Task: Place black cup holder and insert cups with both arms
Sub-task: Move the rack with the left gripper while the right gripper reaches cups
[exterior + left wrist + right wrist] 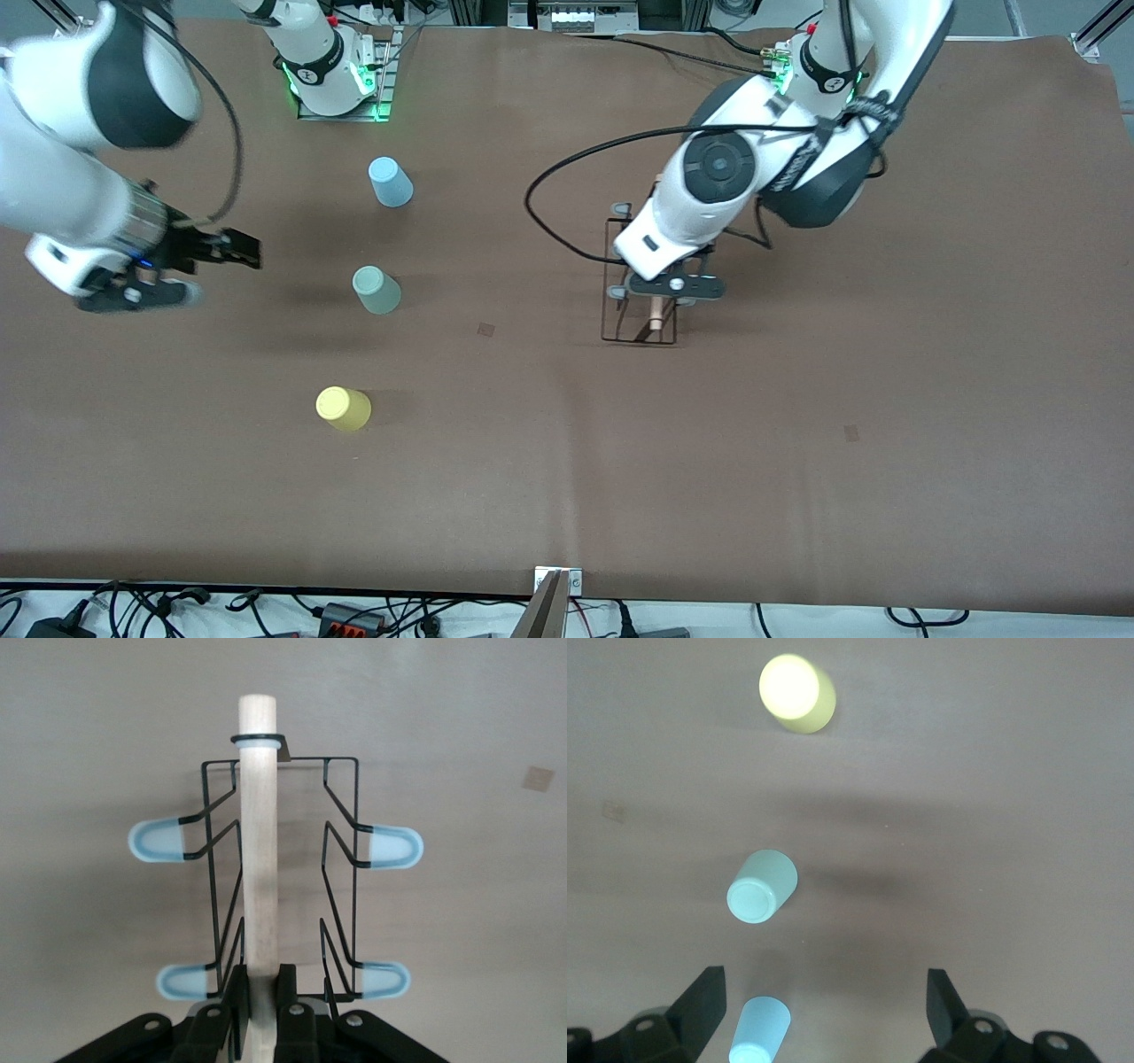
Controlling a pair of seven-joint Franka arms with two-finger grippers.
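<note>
Left gripper (262, 1005) is clamped on the wooden rod handle (259, 842) of the black cup holder (640, 306), with one finger pressed to each side of the rod. Gripping the handle keeps the wire rack hanging square under the wrist, so the base can be set down flat. In the front view the holder hangs in the air well above the table (797, 443), toward the left arm's end, and the arm hides most of it. There is no contact with the surface.

Right gripper (213, 257) is over the table toward the right arm's end, jaws fully apart and holding nothing. It is moving toward the cups, probably so that a pick can begin once the rack is released.

Four pale blue-tipped pegs (159, 842) project outward from the frame, two on each side, all bare. None carries a cup, so insertion has not begun.

Three cups stand mouth down and well apart from one another:
- light blue cup (390, 181), farthest from the front camera;
- pale green cup (376, 290), between the other two;
- yellow cup (343, 408), nearest the front camera.

Inverted cups offer tapered walls to an open jaw and likely need no turning before seating on a peg.
</note>
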